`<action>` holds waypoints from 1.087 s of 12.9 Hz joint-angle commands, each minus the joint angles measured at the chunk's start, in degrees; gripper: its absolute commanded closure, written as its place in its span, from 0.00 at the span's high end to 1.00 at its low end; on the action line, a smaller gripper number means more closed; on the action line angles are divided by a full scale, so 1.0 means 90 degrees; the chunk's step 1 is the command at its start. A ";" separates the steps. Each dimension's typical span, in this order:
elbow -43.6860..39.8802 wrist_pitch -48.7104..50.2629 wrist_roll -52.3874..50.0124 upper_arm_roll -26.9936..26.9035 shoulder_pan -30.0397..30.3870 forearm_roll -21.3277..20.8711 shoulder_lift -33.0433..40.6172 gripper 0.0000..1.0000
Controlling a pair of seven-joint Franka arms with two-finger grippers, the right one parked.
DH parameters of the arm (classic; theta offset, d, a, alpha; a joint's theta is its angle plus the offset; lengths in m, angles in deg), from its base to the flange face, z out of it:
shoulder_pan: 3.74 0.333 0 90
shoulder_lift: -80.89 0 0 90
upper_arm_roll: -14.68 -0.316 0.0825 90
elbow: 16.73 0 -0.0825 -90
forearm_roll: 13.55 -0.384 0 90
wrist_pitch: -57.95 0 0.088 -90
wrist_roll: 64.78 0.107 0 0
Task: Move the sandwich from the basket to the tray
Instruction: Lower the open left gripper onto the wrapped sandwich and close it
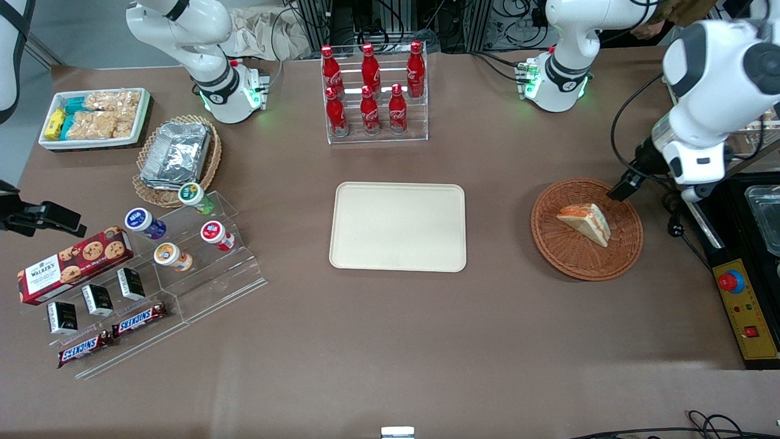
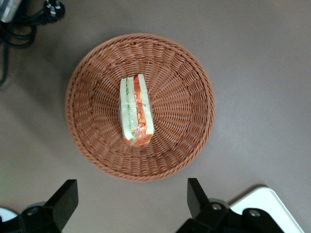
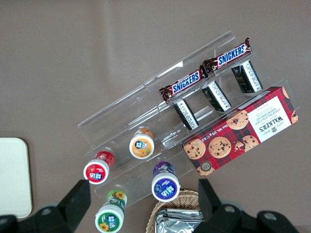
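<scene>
The sandwich [image 1: 585,222], a pale wedge with orange-red and green filling, lies in the round reddish-brown wicker basket [image 1: 551,241] toward the working arm's end of the table. The cream tray [image 1: 399,227] lies empty at the table's middle, beside the basket. My left gripper [image 1: 623,188] hangs above the basket's rim on the working arm's side, a little farther from the front camera than the sandwich. In the left wrist view the gripper [image 2: 130,200] is open and empty, high over the table just off the basket [image 2: 187,87]; the sandwich [image 2: 136,111] lies at the basket's centre. A corner of the tray [image 2: 269,208] shows there.
A rack of red cola bottles [image 1: 375,91] stands farther from the front camera than the tray. A yellow control box [image 1: 746,311] and cables [image 2: 29,19] lie at the working arm's table edge. Toward the parked arm's end are an acrylic shelf [image 1: 201,268] with snacks, a tan foil-container basket [image 1: 177,155] and a white snack box [image 1: 94,117].
</scene>
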 commanded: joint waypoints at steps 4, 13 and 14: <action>0.1215 -0.2130 -0.1145 0.0056 0.0042 0.0028 -0.0625 1.00; 0.1695 -0.4193 -0.1595 0.0056 0.0042 0.0047 -0.1827 1.00; 0.1724 -0.4349 -0.1586 0.0056 0.0042 0.0047 -0.1935 0.98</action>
